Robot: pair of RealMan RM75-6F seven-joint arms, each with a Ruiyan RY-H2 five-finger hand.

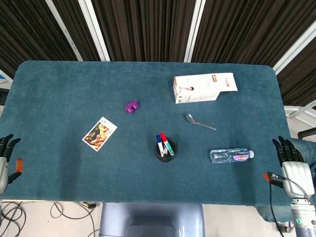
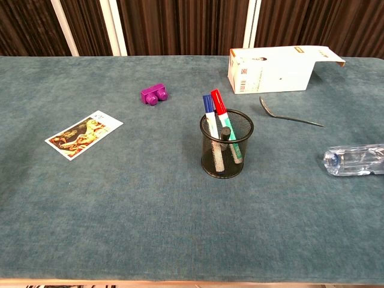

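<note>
Bright, even overhead light, soft short shadows, both views sharp.

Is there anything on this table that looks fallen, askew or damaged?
Two things lie on their sides: the water bottle near the right robot hand, and the white carton at the far edge, its end flap open. Nothing looks spilled or broken.

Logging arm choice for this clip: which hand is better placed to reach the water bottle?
Probably the right hand. It hovers open at the table's right edge, and the water bottle lies on its side just inboard of it. The left hand is at the opposite edge, beyond the picture card and pen cup.
</note>
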